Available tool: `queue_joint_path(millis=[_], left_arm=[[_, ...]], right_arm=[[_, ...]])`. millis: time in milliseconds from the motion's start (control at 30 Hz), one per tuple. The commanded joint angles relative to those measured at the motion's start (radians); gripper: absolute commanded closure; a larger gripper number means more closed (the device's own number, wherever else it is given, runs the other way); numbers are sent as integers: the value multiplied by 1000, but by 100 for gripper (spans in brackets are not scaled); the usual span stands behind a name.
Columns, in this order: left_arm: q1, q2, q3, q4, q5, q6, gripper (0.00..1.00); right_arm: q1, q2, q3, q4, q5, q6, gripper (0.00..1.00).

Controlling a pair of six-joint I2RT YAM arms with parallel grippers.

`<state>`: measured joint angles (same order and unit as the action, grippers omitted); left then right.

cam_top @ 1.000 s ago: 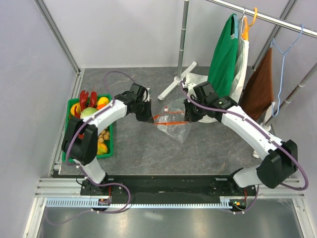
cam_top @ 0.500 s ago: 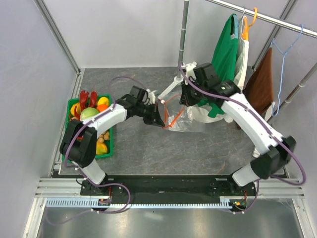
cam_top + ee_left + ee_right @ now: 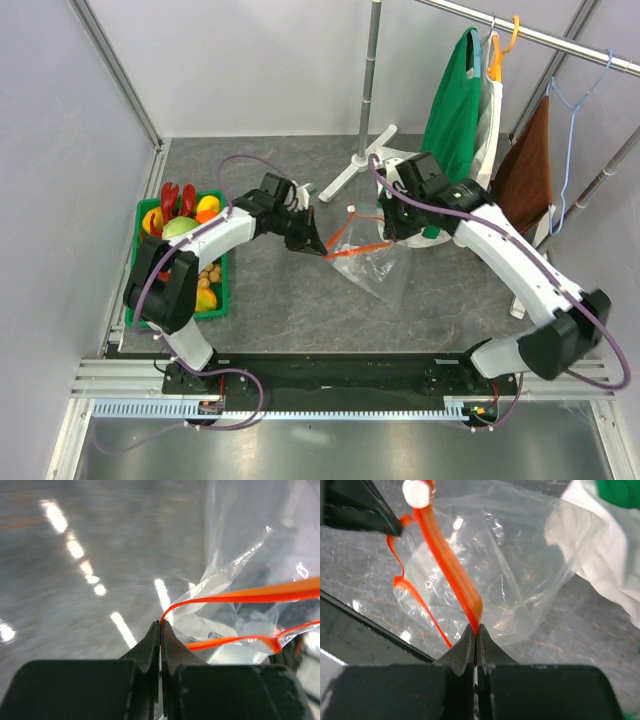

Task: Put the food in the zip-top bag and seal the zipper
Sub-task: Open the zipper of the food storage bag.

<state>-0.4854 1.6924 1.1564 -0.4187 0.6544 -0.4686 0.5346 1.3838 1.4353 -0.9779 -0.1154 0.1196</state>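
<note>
The clear zip-top bag (image 3: 375, 268) hangs above the table between my two grippers. Its red-orange zipper (image 3: 352, 250) runs between them, with a white slider (image 3: 417, 493) on it in the right wrist view. My left gripper (image 3: 322, 248) is shut on the zipper's left end (image 3: 163, 620). My right gripper (image 3: 392, 236) is shut on the zipper's right end (image 3: 474, 625); the bag (image 3: 510, 565) sags beyond it. The bag (image 3: 235, 580) looks empty. The food lies in the green tray (image 3: 221, 293) at left: red lobster (image 3: 178, 197), pale green cabbage (image 3: 178, 226), yellow-orange fruit (image 3: 206, 299), tan balls (image 3: 209, 272).
A white stand base (image 3: 352, 170) and its pole (image 3: 370, 70) rise behind the bag. A clothes rack at the back right holds a green garment (image 3: 452, 110), a white cloth bag (image 3: 428, 220) and a brown cloth (image 3: 525, 175). Metal frame rails edge the table.
The bag's right end first went toward the back with my right gripper, then came forward again. The zipper is now stretched between the grippers and the bag hangs lower.
</note>
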Motion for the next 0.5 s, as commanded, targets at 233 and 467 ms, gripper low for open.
queue_joint_path(millis=[233, 467], left_arm=[[80, -85, -83, -89, -141, 148, 76], [160, -358, 46, -259, -24, 399, 0]], right_arm=[[39, 267, 22, 295, -145, 137, 100], [42, 253, 19, 292, -145, 146, 100]])
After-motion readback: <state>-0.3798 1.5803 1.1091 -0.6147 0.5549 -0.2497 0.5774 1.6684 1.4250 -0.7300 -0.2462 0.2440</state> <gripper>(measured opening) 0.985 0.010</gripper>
